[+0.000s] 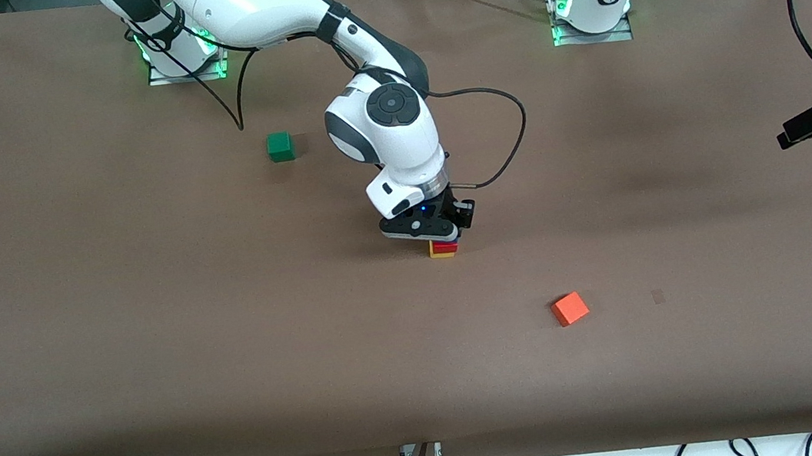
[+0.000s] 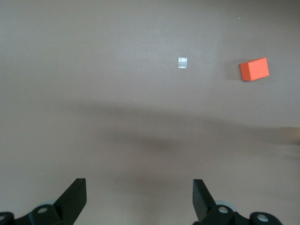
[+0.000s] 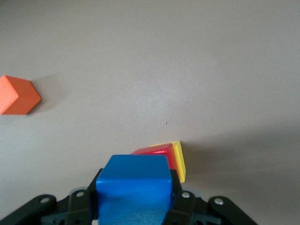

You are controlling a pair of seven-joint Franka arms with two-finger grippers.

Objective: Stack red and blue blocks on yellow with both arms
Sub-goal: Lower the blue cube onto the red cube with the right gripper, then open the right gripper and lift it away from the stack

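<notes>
Brown paper covers the whole tabletop (image 1: 155, 328), with cables hanging along the edge nearest the front camera and the two arm bases standing along the edge farthest from it.

Reaching in from its base, the right arm has brought the right pincer (image 1: 441, 233) down over the middle of the tabletop, right above a small stack. Its fingers (image 3: 180, 194) are closed on the blue block (image 3: 133, 185) — the right wrist view shows the cube clamped between them. Directly beneath sits the red block (image 1: 445, 246), resting on the yellow cube (image 1: 442, 254), which lies flat on the tabletop. From the pictures I cannot tell whether the blue block already touches the red one.

An orange cube (image 1: 569, 309) lies apart from the stack, nearer the front camera and toward the left arm's end. A green cube (image 1: 280, 146) sits farther from the camera, toward the right arm's end.

The left arm waits, and the left pincer (image 2: 139, 199) hangs high over bare tabletop — its fingers (image 2: 74, 199) spread wide with nothing between them. Its wrist view catches the orange cube and a small pale square mark (image 2: 183, 62) on the paper.
</notes>
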